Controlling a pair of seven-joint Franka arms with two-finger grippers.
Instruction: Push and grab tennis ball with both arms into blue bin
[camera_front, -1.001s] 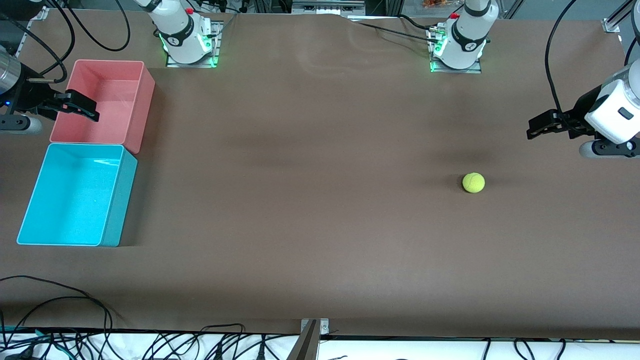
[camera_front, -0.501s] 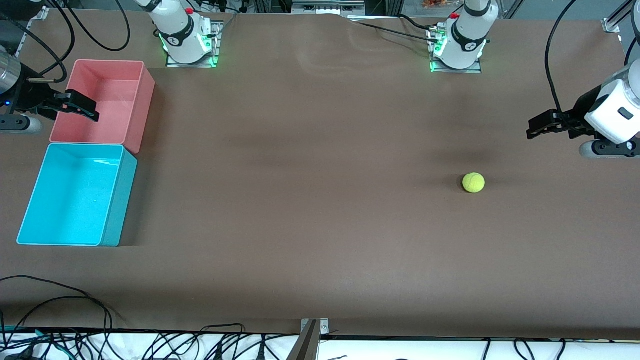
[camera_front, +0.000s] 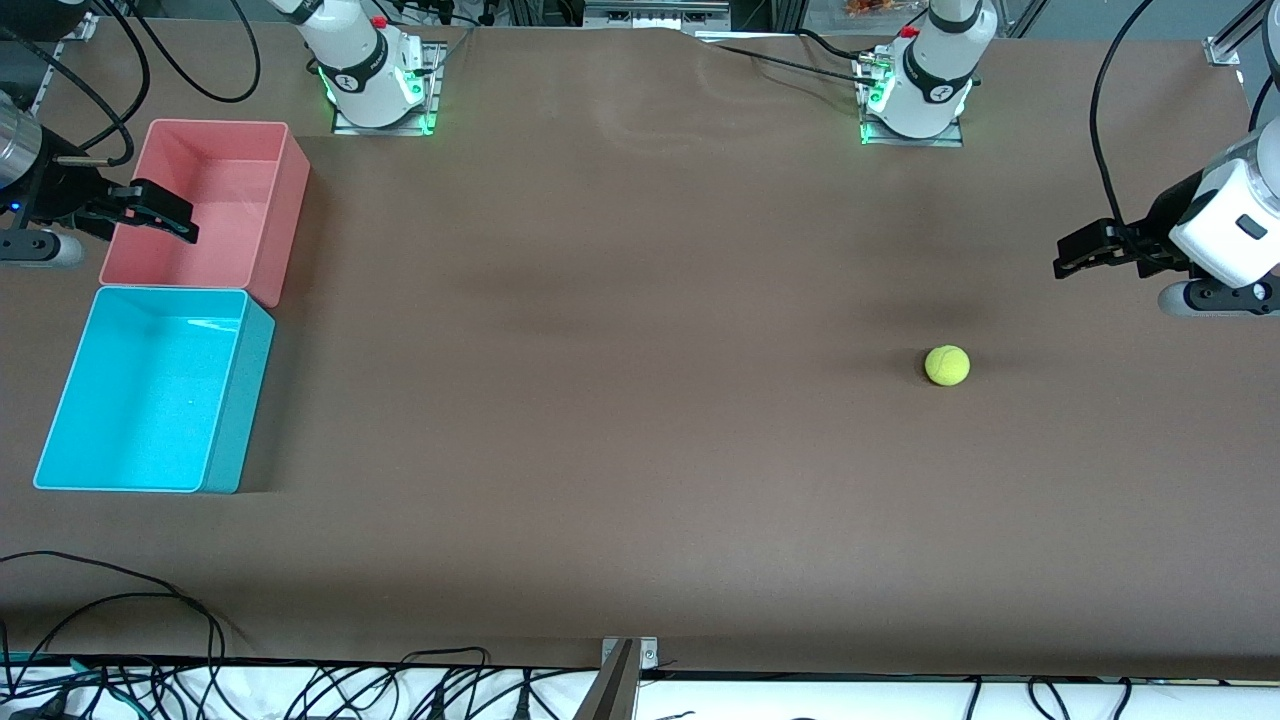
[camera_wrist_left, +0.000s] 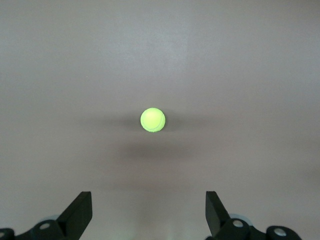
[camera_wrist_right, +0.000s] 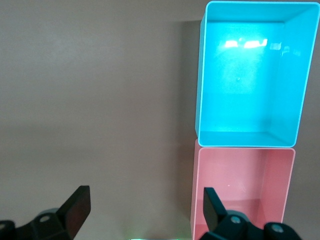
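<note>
The tennis ball (camera_front: 946, 365) lies on the brown table toward the left arm's end; it also shows in the left wrist view (camera_wrist_left: 153, 120). My left gripper (camera_front: 1068, 258) hangs open and empty in the air, apart from the ball; its own view shows it (camera_wrist_left: 148, 215) with the fingers wide apart. The blue bin (camera_front: 150, 390) stands empty at the right arm's end and shows in the right wrist view (camera_wrist_right: 247, 85). My right gripper (camera_front: 170, 215) is open and empty over the pink bin's rim; it (camera_wrist_right: 145, 210) shows in its own view.
A pink bin (camera_front: 215, 190), same shape and empty, touches the blue bin and stands farther from the front camera; it also shows in the right wrist view (camera_wrist_right: 240, 185). Black cables (camera_front: 300, 685) run along the table's front edge. The arm bases (camera_front: 375, 85) stand at the back.
</note>
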